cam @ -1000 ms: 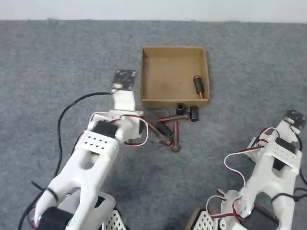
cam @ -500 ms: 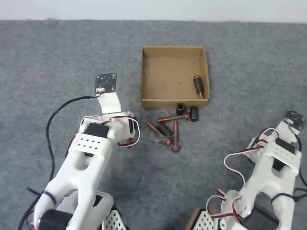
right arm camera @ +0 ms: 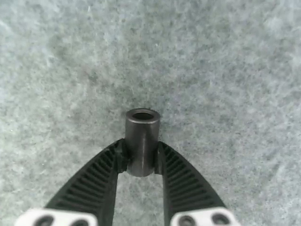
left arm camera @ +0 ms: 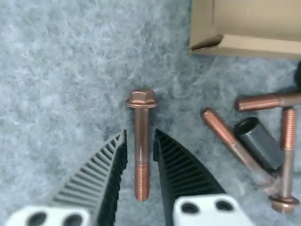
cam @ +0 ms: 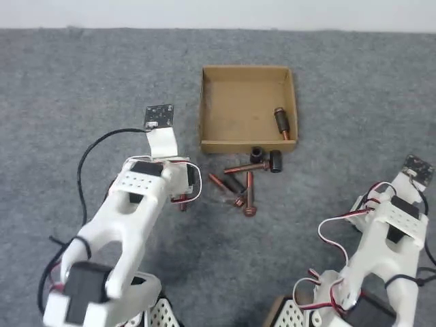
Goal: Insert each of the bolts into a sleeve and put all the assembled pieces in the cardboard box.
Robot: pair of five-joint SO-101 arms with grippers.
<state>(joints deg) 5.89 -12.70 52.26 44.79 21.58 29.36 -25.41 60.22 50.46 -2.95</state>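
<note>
The left gripper (left arm camera: 139, 133) is over a copper bolt (left arm camera: 140, 141), its jaws part open on either side of the shank, the hex head sticking out past the fingertips. A second ago this gripper was down at the pile in front of the cardboard box (cam: 203, 109). Half a second ago it had pulled off to the left. Now the left arm (cam: 139, 204) has swung slightly back toward the pile, and the bolt lies under the gripper, just left of the heap.

The right gripper (right arm camera: 141, 143) has its jaws clamped on a dark sleeve (right arm camera: 142, 127), held with the open bore facing outward over the grey carpet (cam: 82, 82). The right arm (cam: 392, 231) has not moved across the frames.

The loose bolts (cam: 249, 194) and a loose sleeve (cam: 235, 184) lie where they were, just in front of the box's near wall. One assembled piece (cam: 281, 121) lies inside the box against its right wall, unchanged.
</note>
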